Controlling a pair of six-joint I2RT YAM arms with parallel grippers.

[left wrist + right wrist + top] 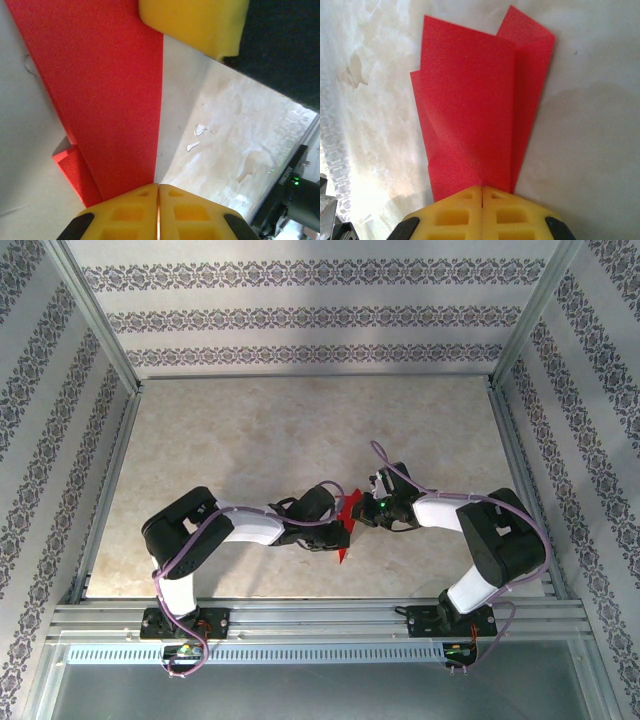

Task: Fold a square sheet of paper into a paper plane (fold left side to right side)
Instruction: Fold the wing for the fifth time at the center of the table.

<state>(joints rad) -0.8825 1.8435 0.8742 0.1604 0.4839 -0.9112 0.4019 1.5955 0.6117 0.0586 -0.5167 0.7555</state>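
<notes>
Mid-fold: creased red paper (pixel 347 518) at the middle of the table (pixel 250 440), between left gripper (pixel 158 200) and right gripper (pixel 482 194), jaws of right clamped tight on it, left's slightly open; next, probably, left side carried over onto right, edges matched, crease pressed.

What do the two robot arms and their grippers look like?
The left arm and right arm have black joints, white links and lilac cables. Their fingers are yellow blocks with square hollows. A green light glows near the right wrist.
</notes>
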